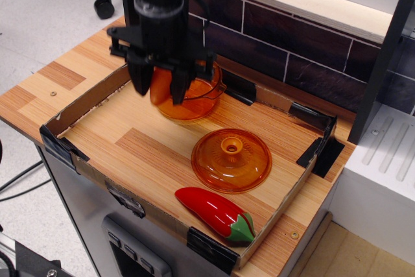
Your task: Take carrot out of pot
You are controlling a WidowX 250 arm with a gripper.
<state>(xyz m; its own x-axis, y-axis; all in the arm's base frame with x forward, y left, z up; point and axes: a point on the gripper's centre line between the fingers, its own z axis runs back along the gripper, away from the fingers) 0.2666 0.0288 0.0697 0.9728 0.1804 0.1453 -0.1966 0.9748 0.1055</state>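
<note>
Observation.image, hand [159, 90] gripping carrot [159, 87], raised beside pot [198, 98]

We see our tool [159, 87] clamped on the carrot [160, 87], held above the surface [149, 147] just in front of the pot [194, 98]. In front of the pot lies the domed lid [231, 159], and beyond it the red pepper [214, 213].

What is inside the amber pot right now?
The visible part of the pot looks empty. The tool covers its left side, so that part cannot be checked. The carrot is held between the tool's fingers, in front of the pot's left rim.
</note>
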